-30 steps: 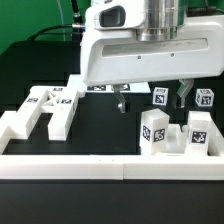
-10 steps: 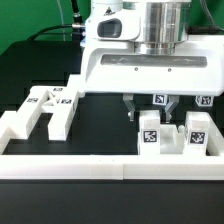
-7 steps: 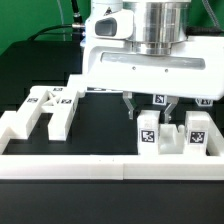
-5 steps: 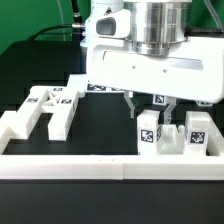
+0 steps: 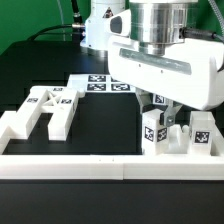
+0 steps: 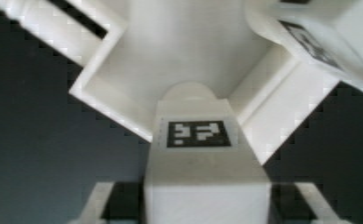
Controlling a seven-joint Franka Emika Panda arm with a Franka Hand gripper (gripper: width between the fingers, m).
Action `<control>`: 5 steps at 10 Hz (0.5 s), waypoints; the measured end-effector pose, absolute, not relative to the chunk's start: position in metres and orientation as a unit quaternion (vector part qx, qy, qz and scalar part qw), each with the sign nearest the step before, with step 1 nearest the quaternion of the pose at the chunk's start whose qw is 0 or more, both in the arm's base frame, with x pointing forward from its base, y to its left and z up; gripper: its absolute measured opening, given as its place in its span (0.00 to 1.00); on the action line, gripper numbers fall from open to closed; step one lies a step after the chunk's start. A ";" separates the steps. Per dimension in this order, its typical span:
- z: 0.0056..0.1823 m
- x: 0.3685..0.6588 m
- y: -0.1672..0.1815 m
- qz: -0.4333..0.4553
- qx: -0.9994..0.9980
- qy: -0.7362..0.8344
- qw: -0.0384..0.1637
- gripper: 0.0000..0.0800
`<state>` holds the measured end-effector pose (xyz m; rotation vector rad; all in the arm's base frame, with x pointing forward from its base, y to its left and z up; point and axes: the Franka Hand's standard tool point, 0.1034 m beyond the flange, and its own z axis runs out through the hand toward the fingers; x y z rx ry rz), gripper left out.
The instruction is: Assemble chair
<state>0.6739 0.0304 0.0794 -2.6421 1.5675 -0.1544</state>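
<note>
a: where's the chair part sitting?
b: the upright matte white plastic chair block (image 5: 152, 133) stands beside other white tagged pieces (image 5: 198, 136) on the black counter (image 5: 100, 130), at the exterior view's right. my gripper (image 5: 160, 112) is clamped on its top.

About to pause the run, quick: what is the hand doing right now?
Hand: closed on the upright tagged chair block, which the wrist view shows sitting between the fingers.
</note>
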 end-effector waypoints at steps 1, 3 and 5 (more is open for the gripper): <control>0.079 0.674 0.031 -0.050 -0.854 0.516 0.033 0.37; 0.079 0.674 0.031 -0.050 -0.857 0.512 0.033 0.64; 0.079 0.673 0.030 -0.049 -0.886 0.461 0.027 0.76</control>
